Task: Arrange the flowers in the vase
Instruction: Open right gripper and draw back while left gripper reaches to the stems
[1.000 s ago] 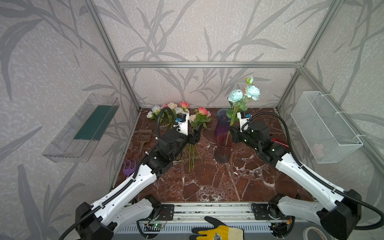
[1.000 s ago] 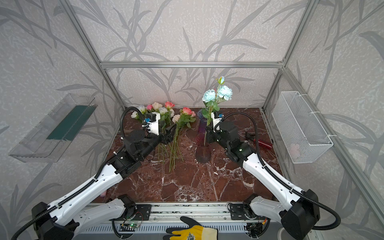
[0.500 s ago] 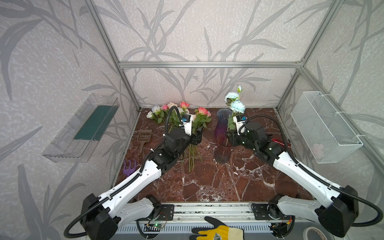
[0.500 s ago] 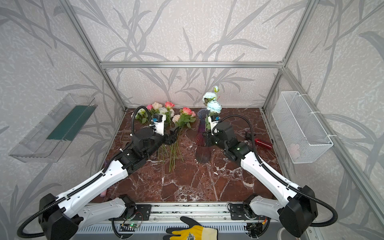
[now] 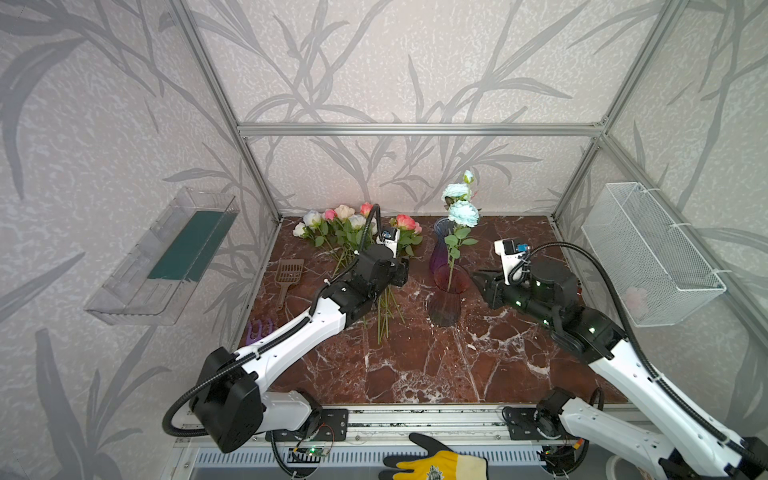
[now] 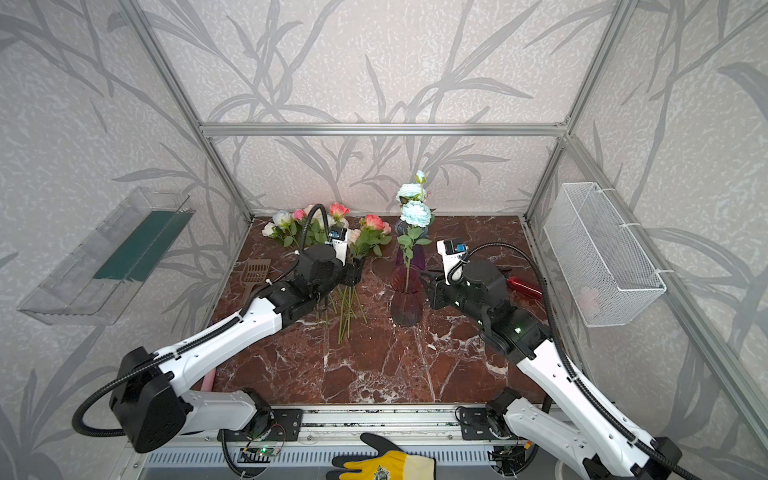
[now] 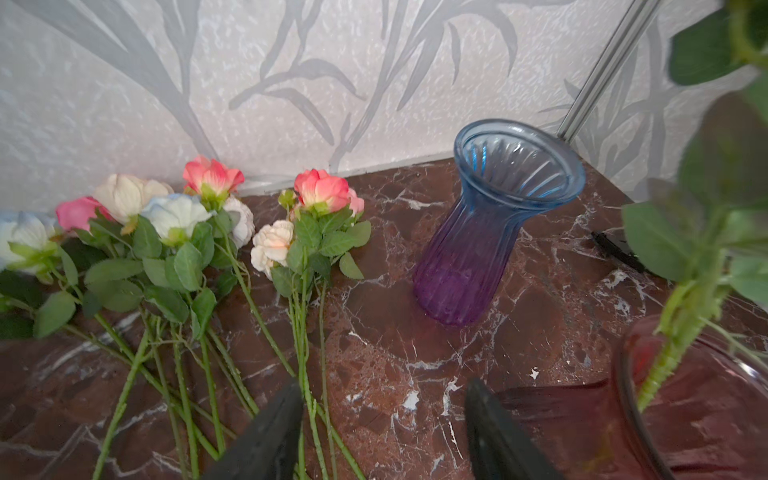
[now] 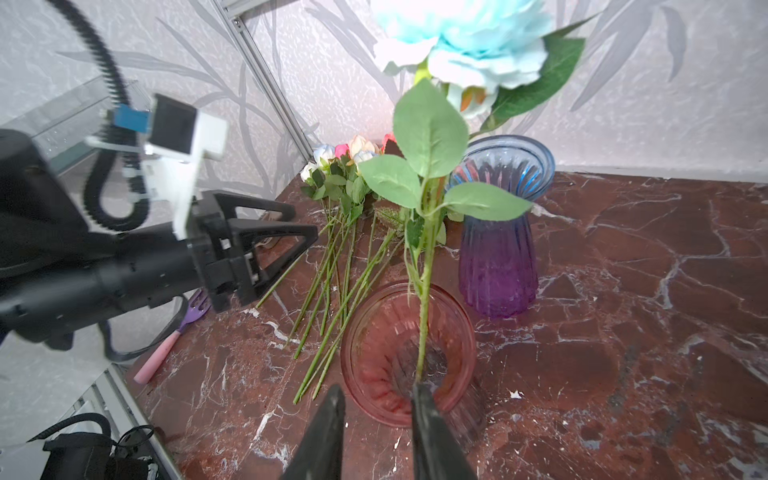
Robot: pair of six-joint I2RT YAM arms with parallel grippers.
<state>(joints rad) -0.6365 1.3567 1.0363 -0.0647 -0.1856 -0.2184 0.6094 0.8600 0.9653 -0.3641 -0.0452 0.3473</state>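
Observation:
A pale blue flower stands upright with its stem inside the red glass vase. My right gripper is just right of that vase's rim, open and empty. The other flowers lie in a bunch at the back left, heads toward the wall. My left gripper hovers open over their stems, with one finger beside a stem.
A blue-to-purple vase stands empty behind the red one. A brown scoop and a purple fork lie by the left wall, a red tool by the right. A wire basket hangs on the right wall.
My right gripper lowered the pale blue flower into the red vase, let go of it and drew back to the right. My left gripper moved closer to the stems.

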